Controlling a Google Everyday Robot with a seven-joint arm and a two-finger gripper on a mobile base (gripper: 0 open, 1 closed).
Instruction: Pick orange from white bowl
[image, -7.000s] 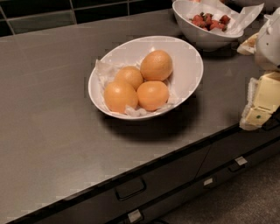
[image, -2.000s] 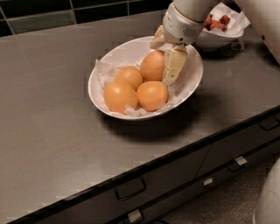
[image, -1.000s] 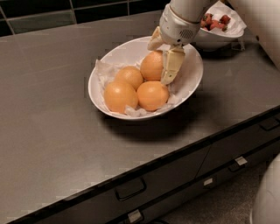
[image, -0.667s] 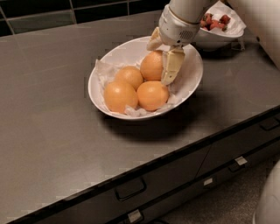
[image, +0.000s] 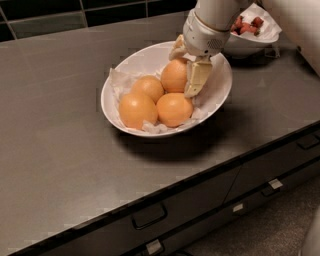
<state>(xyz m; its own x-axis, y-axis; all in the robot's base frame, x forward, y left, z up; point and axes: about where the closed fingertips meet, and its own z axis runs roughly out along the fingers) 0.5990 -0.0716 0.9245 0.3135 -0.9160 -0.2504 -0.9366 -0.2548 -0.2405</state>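
The gripper (image: 184, 71) hangs over the far right part of the white bowl (image: 108, 102), reaching down from a pale, rounded wrist housing that comes in from the upper right. Its two cream-coloured fingers (image: 197, 76) straddle the orange (image: 172, 75): one lies flat against the fruit's right side, and the other shows only as a short piece behind its upper left shoulder, so the gripper appears to pinch the orange between them. The orange sits at the back of the bowl, resting among the others on the crumpled white paper lining (image: 118, 80). Three more oranges lie just beside the gripper. One (image: 148, 88) is to its left, touching the held fruit. One (image: 174, 109) is directly below the lower fingertip and nearer the camera. The third (image: 135, 110) is farther to the lower left, against the bowl's near wall. The bowl stands on a dark grey countertop (image: 55, 130), which stretches well away to the gripper's left. Behind the gripper, to its upper right and partly hidden by the wrist, is a second white bowl (image: 252, 44) holding red fruit pieces (image: 246, 26). Below the counter's front edge, well beneath the gripper, run dark drawer fronts with a recessed handle (image: 149, 215). Dark wall tiles (image: 50, 17) line the back, up and to the gripper's left.
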